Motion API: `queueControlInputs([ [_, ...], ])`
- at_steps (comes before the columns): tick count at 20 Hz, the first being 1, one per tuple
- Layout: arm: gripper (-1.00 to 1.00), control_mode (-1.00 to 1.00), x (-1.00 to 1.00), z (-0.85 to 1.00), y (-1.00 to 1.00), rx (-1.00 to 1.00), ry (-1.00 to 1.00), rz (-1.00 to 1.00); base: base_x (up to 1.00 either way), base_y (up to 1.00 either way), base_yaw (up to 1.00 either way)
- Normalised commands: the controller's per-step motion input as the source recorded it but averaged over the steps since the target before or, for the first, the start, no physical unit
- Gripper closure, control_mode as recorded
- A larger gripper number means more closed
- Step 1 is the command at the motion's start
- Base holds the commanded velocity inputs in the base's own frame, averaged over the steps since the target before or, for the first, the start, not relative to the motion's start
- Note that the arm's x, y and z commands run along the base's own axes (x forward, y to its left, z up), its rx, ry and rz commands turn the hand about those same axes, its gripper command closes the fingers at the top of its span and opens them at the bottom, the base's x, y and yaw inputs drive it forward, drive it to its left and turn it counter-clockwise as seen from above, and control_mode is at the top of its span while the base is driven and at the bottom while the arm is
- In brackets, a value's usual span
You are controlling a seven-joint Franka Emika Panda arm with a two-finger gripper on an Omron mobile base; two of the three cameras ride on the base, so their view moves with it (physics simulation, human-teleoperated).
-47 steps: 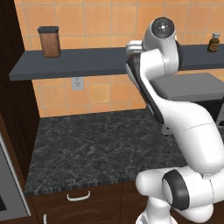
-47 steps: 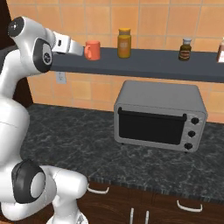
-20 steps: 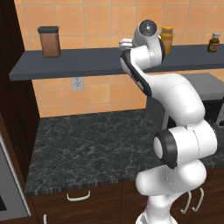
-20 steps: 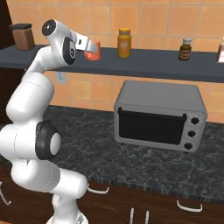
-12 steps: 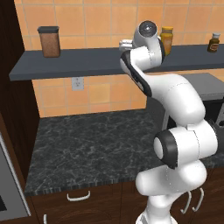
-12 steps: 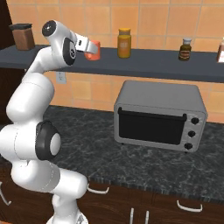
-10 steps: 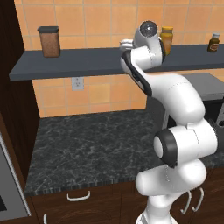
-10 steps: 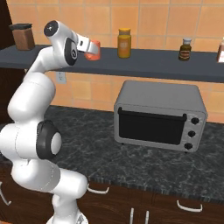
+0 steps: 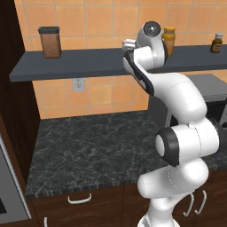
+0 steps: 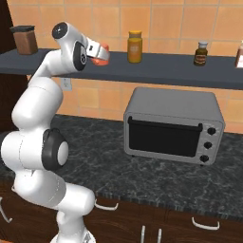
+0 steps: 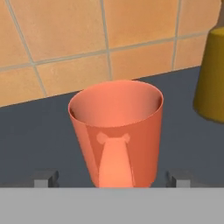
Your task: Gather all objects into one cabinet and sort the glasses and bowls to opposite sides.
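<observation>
One of the glasses, a salmon-orange cup, stands upright on the dark grey shelf against the tiled wall. My gripper is open, with one fingertip low on each side of the cup and a small gap on both sides. From the right base view the cup sits at the end of my raised hand, where the gripper reaches over the shelf. In the left base view my arm hides the cup. Cabinets show below the counter; the bowls are out of view.
An amber jar stands just right of the cup, close to my hand. Further along the shelf are a brown canister and a dark bottle. A grey toaster oven sits on the black counter below.
Since the oldest frames the arm has swung round and reached the hand in to the shelf. Over the last second the hand has edged closer, so the cup stands between the fingers.
</observation>
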Motion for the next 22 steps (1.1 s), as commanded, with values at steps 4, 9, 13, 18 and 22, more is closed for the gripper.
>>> queueControlInputs([
  [4, 1.0, -1.0, 0.05, -0.1, 0.09, 0.07, 0.0, 0.0, 0.0, 0.0, 0.0],
  [9, 1.0, -1.0, -0.01, 0.0, 0.0, 0.0, 0.0, 0.0, 0.0, 0.0, 0.0],
  [13, 1.0, -1.0, -0.41, 0.01, -0.06, 0.0, -0.05, 0.0, 0.0, 0.0, 0.0],
  [18, 1.0, -1.0, -0.84, 0.06, -0.27, 0.0, -0.09, 0.03, 0.0, 0.0, 0.0],
  [22, 1.0, -1.0, -0.28, 0.0, -0.04, 0.02, -0.04, 0.03, 0.0, 0.0, 0.0],
])
